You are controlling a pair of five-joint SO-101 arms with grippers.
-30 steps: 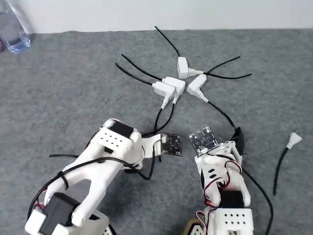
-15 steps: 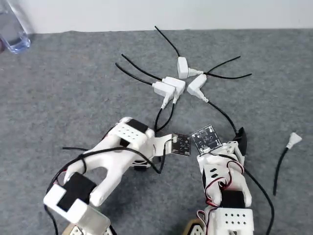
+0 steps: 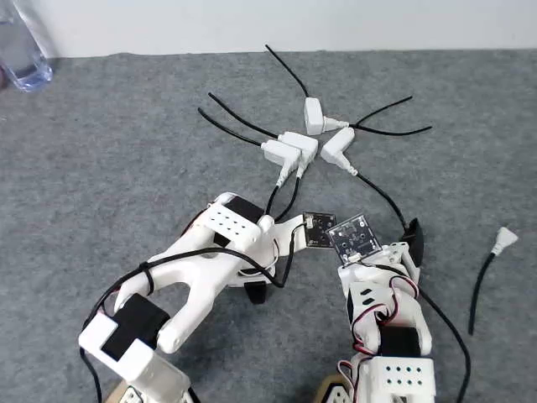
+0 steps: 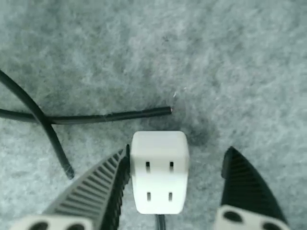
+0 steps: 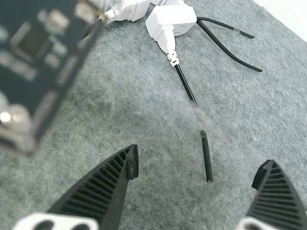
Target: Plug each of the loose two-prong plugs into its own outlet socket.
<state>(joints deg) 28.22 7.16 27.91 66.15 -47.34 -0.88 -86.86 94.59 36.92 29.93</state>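
In the left wrist view a white outlet socket (image 4: 158, 182) with two pairs of slots lies on the grey carpet between the fingers of my left gripper (image 4: 178, 149), which is open. One ribbed finger (image 4: 103, 187) touches the socket's side and the other finger (image 4: 244, 182) stands apart from it. My right gripper (image 5: 200, 158) is open over bare carpet, with a loose black cord end (image 5: 206, 155) under it. Beyond it lie white plug pieces (image 5: 170, 21). In the high view these white pieces (image 3: 289, 149) cluster at mid table, and a loose plug (image 3: 503, 241) lies far right.
Black cords (image 3: 243, 126) fan out from the cluster, and two cords (image 4: 48, 120) cross beside the socket. A clear bottle (image 3: 21, 50) stands at the back left corner. The left arm (image 3: 210, 269) and right arm (image 3: 386, 302) sit close together, wrists nearly touching.
The left arm has swung forward and to the right, bringing its wrist beside the right arm's wrist. The right arm has barely shifted.
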